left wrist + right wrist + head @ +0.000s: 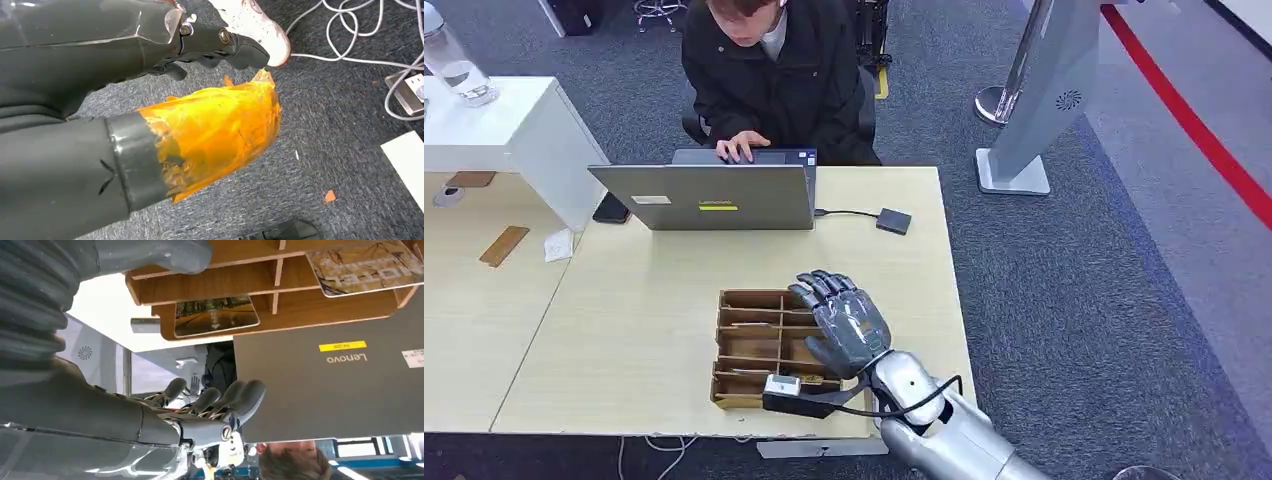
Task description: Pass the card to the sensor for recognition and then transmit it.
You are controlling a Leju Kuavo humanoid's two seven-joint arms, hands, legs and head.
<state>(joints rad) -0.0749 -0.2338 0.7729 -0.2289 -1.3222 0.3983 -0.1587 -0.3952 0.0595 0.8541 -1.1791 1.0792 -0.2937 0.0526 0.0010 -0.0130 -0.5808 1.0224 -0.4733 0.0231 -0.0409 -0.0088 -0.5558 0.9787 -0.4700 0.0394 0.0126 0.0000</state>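
Note:
A wooden card tray (749,347) with several compartments sits near the table's front edge. My right hand (844,322) hovers over the tray's right side with fingers spread, holding nothing. In the right wrist view its thumb (150,255) and fingers (220,402) are apart, and two picture cards (216,315) (367,265) lie in the tray's compartments (300,287). A small dark sensor box (893,221) lies at the far right of the table, cabled to the laptop (709,197). My left hand (200,115) hangs over the carpet, thumb wrapped in orange tape, holding nothing.
A person sits behind the laptop with a hand (742,146) on its keyboard. A black phone (611,208) lies left of the laptop. A white shelf (519,130) with a bottle (459,70) stands at far left. A grey stand (1036,100) rises right of the table.

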